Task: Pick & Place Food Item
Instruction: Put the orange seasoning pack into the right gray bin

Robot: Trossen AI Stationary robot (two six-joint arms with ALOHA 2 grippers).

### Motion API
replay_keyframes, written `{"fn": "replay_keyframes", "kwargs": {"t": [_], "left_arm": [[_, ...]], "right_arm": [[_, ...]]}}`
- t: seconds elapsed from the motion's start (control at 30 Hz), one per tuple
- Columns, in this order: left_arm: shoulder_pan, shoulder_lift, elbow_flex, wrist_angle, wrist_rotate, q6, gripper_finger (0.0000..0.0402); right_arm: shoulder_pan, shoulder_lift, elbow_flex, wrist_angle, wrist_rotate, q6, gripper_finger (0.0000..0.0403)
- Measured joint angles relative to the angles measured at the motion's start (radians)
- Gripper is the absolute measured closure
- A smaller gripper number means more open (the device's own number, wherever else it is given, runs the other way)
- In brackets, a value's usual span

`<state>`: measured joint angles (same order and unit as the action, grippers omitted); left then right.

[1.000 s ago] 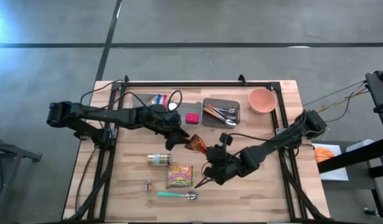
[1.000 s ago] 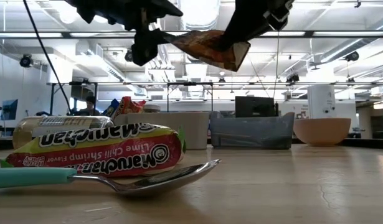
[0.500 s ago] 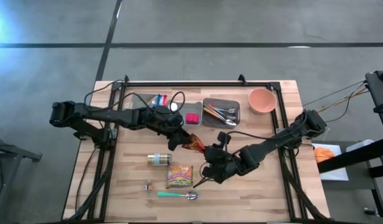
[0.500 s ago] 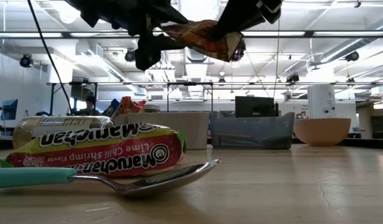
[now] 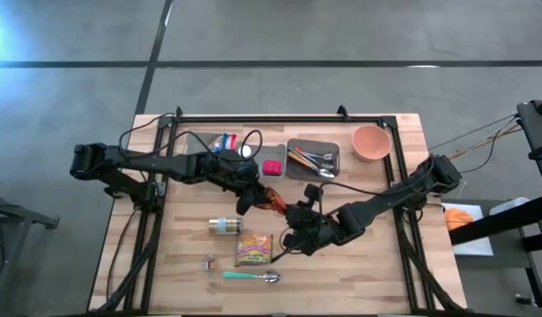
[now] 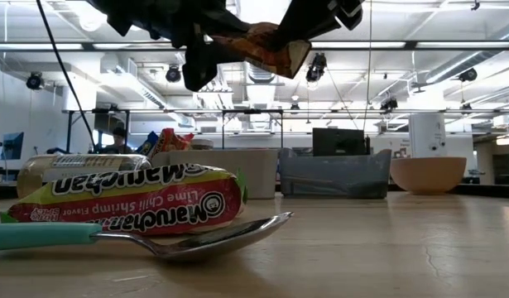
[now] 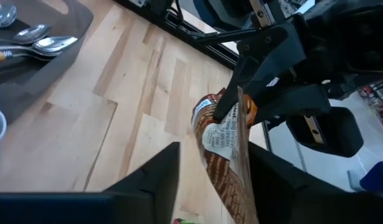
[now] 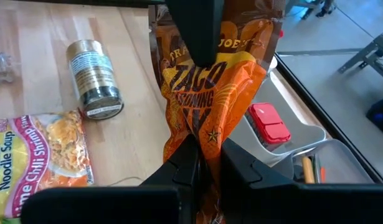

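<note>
Right end effector (image 8: pixel 202 163) pinches taco seasoning packet (image 8: pixel 219 87) midair; left end effector (image 7: pixel 211 177) straddles it, ajar.

Since a second ago the right pincer (image 5: pixel 286 214) has carried the taco seasoning packet (image 5: pixel 272 200) leftward above the counter, up to the left pincer (image 5: pixel 250 198). The packet's free end, earlier clear of the left pincer, now sits between its fingers, which have narrowed around it.

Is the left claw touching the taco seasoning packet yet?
Cannot tell. In the left wrist view the left claw straddles the taco seasoning packet, but no contact or gap shows plainly.
</note>
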<state>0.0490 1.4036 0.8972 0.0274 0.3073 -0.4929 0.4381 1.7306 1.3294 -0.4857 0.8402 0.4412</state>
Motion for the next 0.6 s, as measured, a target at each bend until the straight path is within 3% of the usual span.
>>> {"fn": "replay_keyframes", "kwargs": {"t": [0.27,0.47,0.6], "left_arm": [[-0.003,-0.001,0.000,0.003,0.021,0.069,0.0385],[-0.008,-0.001,0.001,0.001,0.023,0.091,0.0399],[-0.009,-0.002,0.001,-0.005,0.017,0.093,0.0400]], "right_arm": [[-0.002,0.000,-0.004,0.006,-0.002,0.003,0.0376],[-0.005,0.005,-0.005,0.026,-0.003,0.006,0.0375],[-0.010,0.005,-0.009,0.036,-0.002,0.050,0.0328]]}}
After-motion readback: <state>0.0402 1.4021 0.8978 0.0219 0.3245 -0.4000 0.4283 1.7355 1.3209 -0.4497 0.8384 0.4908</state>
